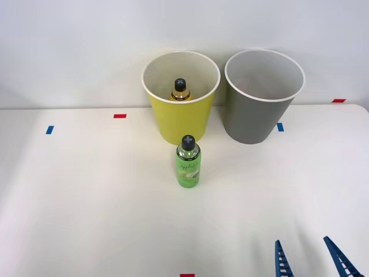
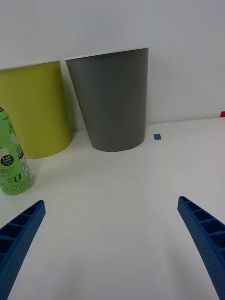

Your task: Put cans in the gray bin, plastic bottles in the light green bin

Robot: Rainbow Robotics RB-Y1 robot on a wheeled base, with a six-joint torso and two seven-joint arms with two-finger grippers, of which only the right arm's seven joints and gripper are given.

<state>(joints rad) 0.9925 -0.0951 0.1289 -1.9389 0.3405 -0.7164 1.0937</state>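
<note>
Stood upright on white table (image 1: 86, 202): green bottle (image 1: 188, 161), black cap on, just in front of lime bin (image 1: 180, 124), near but not touching. Sat inside lime bin: amber bottle (image 1: 180, 91), upright, cap up. Stood just beside lime bin on robot's right: gray bin (image 1: 253, 115), w/ nothing visible inside. Hung low over table's near edge, well right of green bottle: R gripper (image 1: 309, 259), released, fingers (image 2: 201, 234) spread wide, gripping nothing. Marked table near bins: red & blue tape bits.
</note>
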